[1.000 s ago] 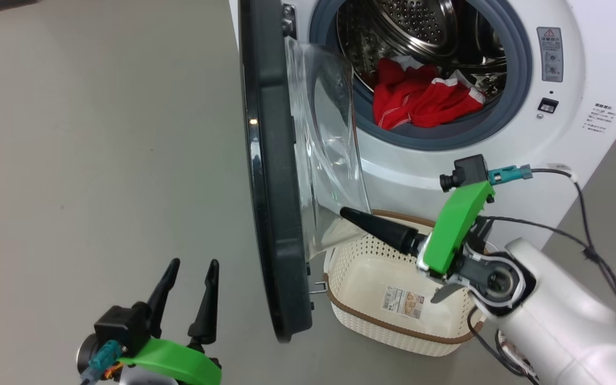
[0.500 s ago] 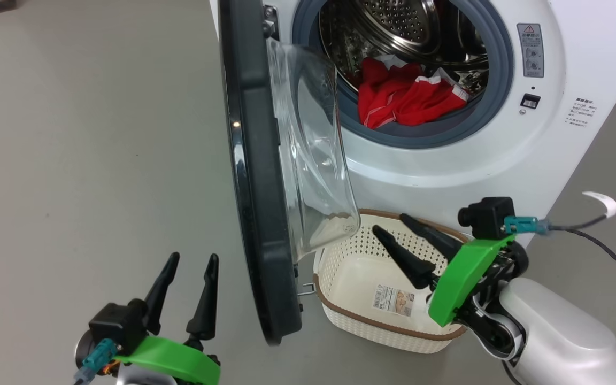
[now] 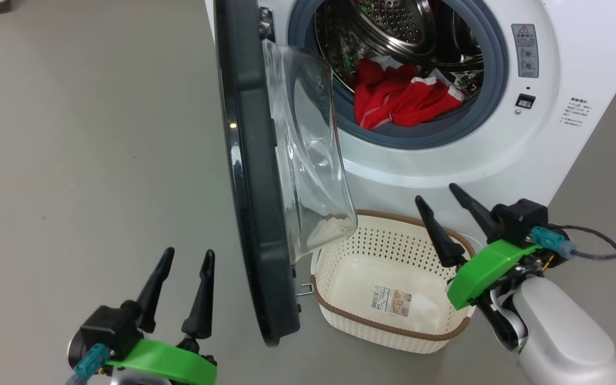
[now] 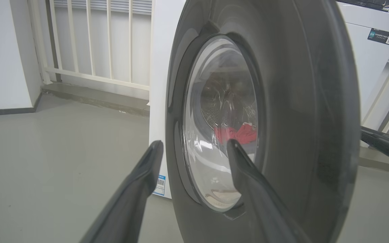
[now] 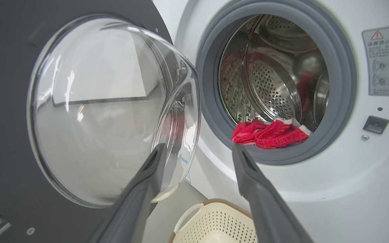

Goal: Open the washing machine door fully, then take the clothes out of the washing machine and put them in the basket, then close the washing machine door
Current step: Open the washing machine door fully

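The right tool (image 5: pixel 198 148) holds its two dark fingers (image 5: pixel 265 202) spread apart. At the left, the washing machine door (image 5: pixel 79 111) is swung wide. The clothes (image 5: pixel 272 133) lie at the near edge of the drum (image 5: pixel 272 94), against the grey ring (image 5: pixel 341 87) of the washing machine (image 5: pixel 333 175). Below them sits the basket (image 5: pixel 214 219).

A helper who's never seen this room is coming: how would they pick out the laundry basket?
Find the big white washing machine with its round black-rimmed door swung open. On the floor at the machine's foot, beside the door's lower edge, sits the basket. Nothing else nearby is cream with perforated sides and a brown woven-look rim.
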